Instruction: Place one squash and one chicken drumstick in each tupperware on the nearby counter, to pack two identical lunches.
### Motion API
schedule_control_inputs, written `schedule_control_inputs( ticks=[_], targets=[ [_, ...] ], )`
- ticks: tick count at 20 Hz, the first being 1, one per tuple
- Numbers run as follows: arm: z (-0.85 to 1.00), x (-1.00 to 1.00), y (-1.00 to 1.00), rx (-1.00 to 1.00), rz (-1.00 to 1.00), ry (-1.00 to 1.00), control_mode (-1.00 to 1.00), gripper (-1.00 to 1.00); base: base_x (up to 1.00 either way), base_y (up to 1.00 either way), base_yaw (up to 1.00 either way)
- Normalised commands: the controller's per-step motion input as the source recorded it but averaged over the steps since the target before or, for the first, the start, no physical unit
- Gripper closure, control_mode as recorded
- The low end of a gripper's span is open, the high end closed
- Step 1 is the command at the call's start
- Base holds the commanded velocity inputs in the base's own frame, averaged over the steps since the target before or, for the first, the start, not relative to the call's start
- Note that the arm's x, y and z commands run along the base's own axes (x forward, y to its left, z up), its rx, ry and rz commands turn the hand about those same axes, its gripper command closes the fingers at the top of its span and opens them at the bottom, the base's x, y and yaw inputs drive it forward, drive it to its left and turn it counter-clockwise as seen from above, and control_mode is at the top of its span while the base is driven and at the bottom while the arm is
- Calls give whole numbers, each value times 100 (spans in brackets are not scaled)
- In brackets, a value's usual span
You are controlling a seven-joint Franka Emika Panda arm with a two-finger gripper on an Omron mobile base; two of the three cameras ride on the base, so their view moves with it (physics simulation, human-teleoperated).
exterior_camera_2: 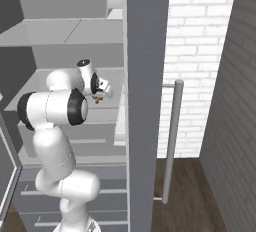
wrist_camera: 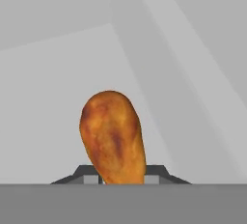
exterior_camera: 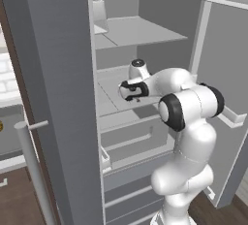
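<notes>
An orange-brown chicken drumstick [wrist_camera: 113,133] stands up between my two dark fingertips [wrist_camera: 87,174] in the hand view, thick end away from the hand, and its lower end is hidden. My gripper [wrist_camera: 120,179] is shut on it. In the right base view, the drumstick [exterior_camera_2: 98,97] is a small brown spot at the gripper [exterior_camera_2: 101,92], just above a fridge shelf. In the left base view, the gripper [exterior_camera: 130,92] reaches into the open fridge at middle-shelf height. The squash and the tupperware are out of view.
The grey fridge interior has flat shelves [exterior_camera: 140,32] above and below the hand and drawers [exterior_camera: 135,139] lower down. Open fridge doors stand on both sides [exterior_camera: 53,98] [exterior_camera: 223,73]. A long bar handle [exterior_camera_2: 172,136] sits by a white brick wall [exterior_camera_2: 200,51].
</notes>
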Motion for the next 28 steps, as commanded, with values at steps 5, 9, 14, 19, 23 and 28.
schedule_control_inputs(
  ticks=[5,9,14,19,23,28],
  targets=[
    [5,-100,0,0,1,-3,-100,100,0,0,0],
    [27,-100,4,0,8,-7,-100,100,0,0,0],
    [48,-100,3,0,13,0,-100,100,0,0,0],
    [92,-100,1,0,20,0,-100,100,0,0,0],
    [96,-100,0,0,18,-5,-100,100,0,0,0],
    [58,-100,-4,0,13,-13,-100,100,0,0,0]
  ],
)
